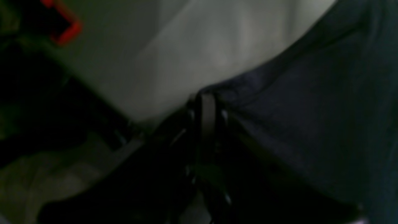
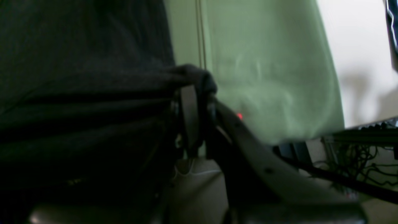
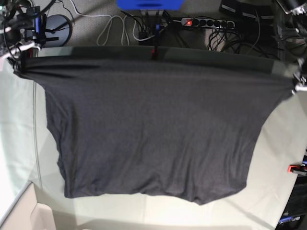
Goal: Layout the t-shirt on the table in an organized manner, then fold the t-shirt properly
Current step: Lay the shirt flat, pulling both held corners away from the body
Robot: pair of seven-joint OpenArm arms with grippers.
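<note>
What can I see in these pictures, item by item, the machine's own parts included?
T-shirt: one, plain dark side showing, stretched between both pincers, lower part on the table.
Table: one, pale grey-green cloth, under the shirt.
Clamp: one clear, red, table's edge, base view's right.
Cables: several, pale, beyond the table.
Left pincer: one, dark, shut on a shirt corner, base view's right.
Right pincer: one, dark, shut on another corner, base view's left.
</note>
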